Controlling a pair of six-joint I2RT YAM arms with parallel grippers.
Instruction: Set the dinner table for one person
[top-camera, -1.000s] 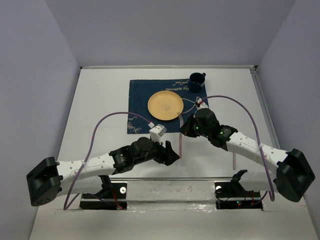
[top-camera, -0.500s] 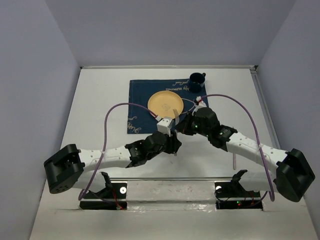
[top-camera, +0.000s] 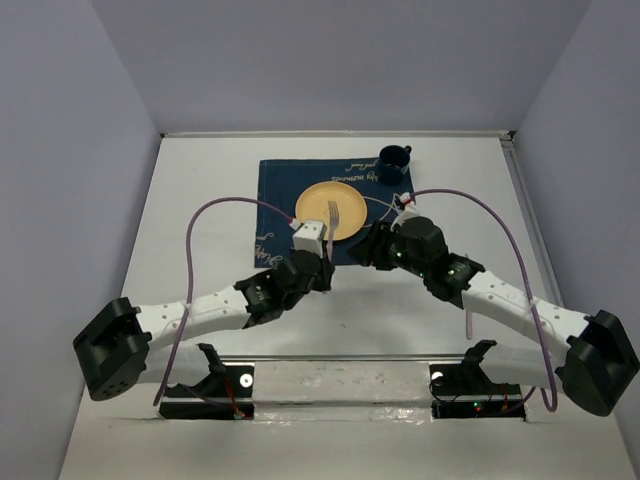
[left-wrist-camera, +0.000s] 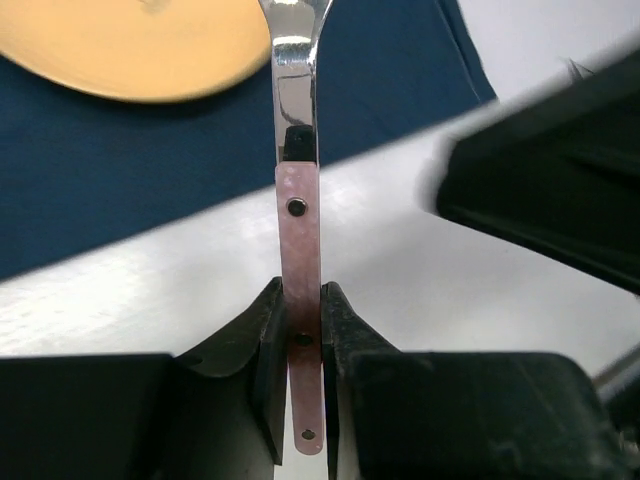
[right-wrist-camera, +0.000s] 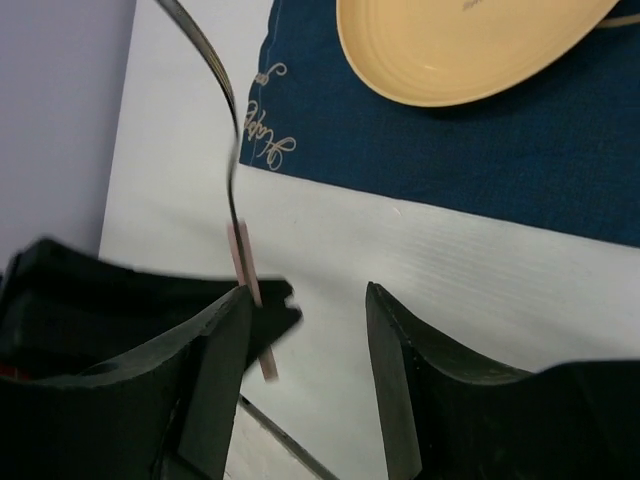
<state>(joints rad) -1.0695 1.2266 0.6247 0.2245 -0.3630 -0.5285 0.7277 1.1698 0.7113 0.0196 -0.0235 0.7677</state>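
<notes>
Left gripper (left-wrist-camera: 302, 335) swung forward, jaws clamped on fork (left-wrist-camera: 298, 215), tines seemingly over plate (top-camera: 315, 203); right gripper (right-wrist-camera: 305, 330) jaws wide, empty

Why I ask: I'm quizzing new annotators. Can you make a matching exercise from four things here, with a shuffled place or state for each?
Things:
1 fork
2 plate
3 cup
4 right tool

Descriptions:
a open, holding nothing
b at the far right corner of the placemat
c yellow, in the middle of the placemat
d clamped by its handle in the left tool

Pairs: 1-d, 2-c, 3-b, 4-a
</notes>
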